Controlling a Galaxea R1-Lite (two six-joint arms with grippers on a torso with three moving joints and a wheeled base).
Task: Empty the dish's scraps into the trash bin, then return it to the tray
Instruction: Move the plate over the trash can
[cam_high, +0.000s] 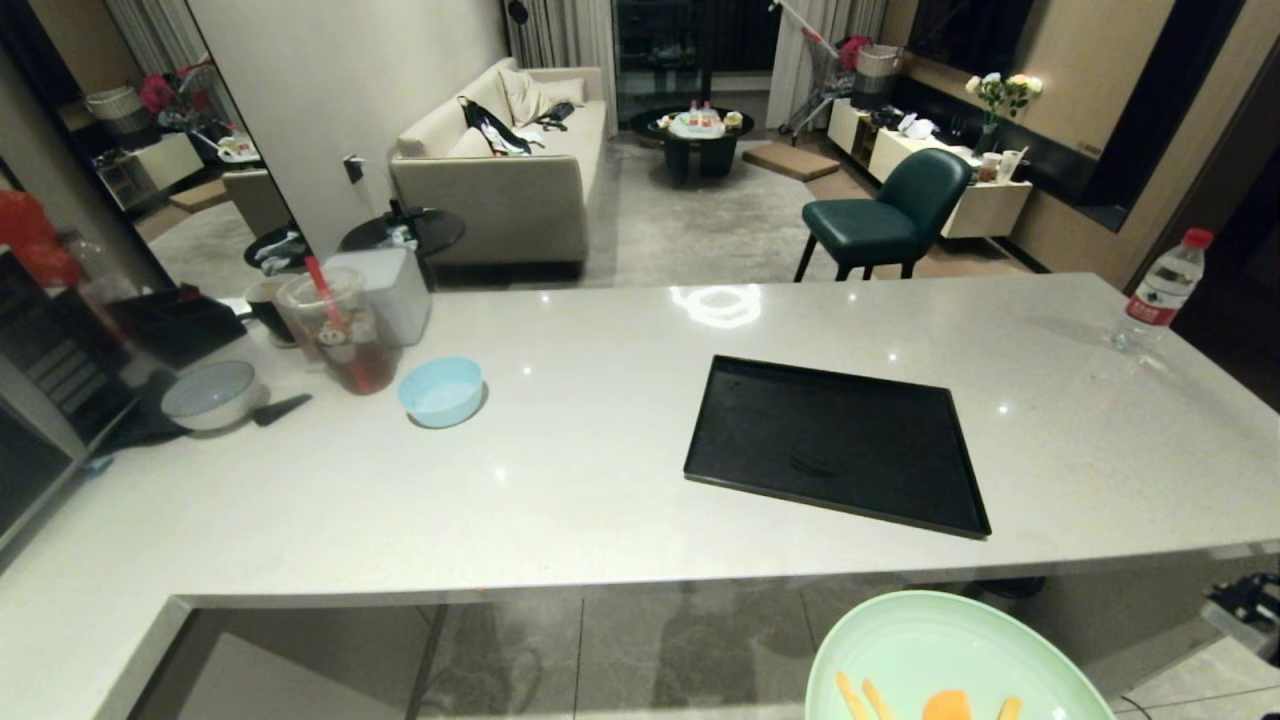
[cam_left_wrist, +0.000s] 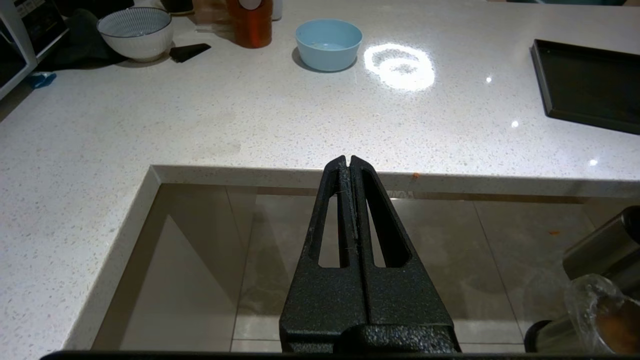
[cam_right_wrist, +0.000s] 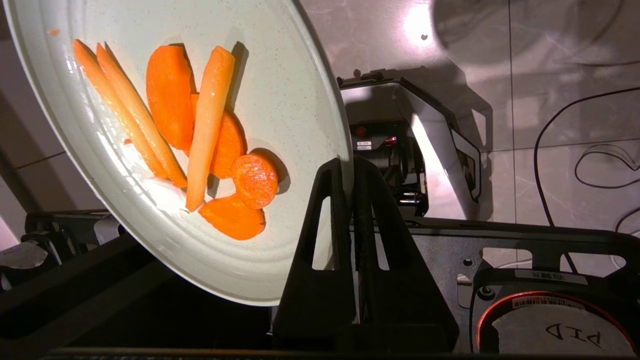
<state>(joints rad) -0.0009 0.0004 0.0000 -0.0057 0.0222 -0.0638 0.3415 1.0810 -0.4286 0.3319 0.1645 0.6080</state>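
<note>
The mint-green dish (cam_high: 930, 640) hangs below the counter's front edge at the lower right of the head view, off the tray. Its scraps (cam_right_wrist: 200, 135), orange carrot slices and pale sticks, lie on its tilted face. My right gripper (cam_right_wrist: 350, 167) is shut on the dish (cam_right_wrist: 280, 100) at its rim. The black tray (cam_high: 835, 440) sits bare on the counter. The steel trash bin (cam_left_wrist: 602, 252) with its clear bag shows low at the edge of the left wrist view. My left gripper (cam_left_wrist: 348, 160) is shut on nothing, parked over the floor before the counter edge.
On the white counter (cam_high: 600, 480) stand a light-blue bowl (cam_high: 441, 390), a grey-white bowl (cam_high: 211, 393), a cup of dark drink (cam_high: 340, 335) and, far right, a water bottle (cam_high: 1160, 290). My own base (cam_right_wrist: 500, 260) lies under the dish. A cable runs over the tiled floor.
</note>
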